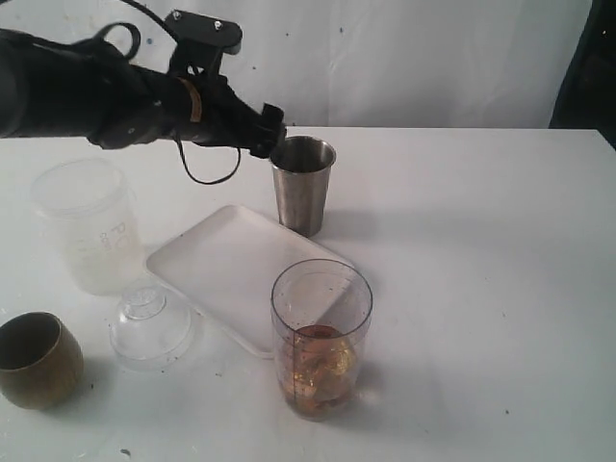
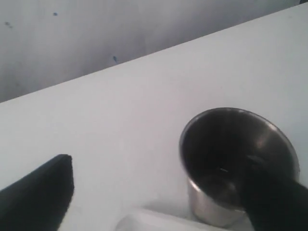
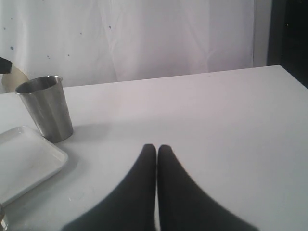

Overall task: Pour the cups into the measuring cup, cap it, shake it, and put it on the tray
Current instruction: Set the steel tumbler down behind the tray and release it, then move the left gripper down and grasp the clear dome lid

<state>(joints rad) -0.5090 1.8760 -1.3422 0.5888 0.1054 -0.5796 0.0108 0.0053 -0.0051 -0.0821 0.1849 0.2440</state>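
Observation:
The steel tumbler (image 1: 303,185) stands upright behind the white tray (image 1: 226,265). My left gripper (image 1: 272,133) hovers at the tumbler's rim on its left side. In the left wrist view this gripper (image 2: 160,162) is open; one finger (image 2: 276,197) overlaps the mouth of the tumbler (image 2: 226,154), the other stands well apart. The measuring cup (image 1: 320,337) stands uncapped near the front, with brownish contents at its bottom. The brass cup (image 1: 37,358) sits at the front left. My right gripper (image 3: 157,147) is shut on nothing, high over bare table, with the tumbler (image 3: 45,108) and tray (image 3: 24,161) off to one side.
A frosted plastic jar (image 1: 89,226) stands at the left. A clear domed lid (image 1: 149,322) lies between it and the tray. A white backdrop hangs behind the white table (image 1: 481,241).

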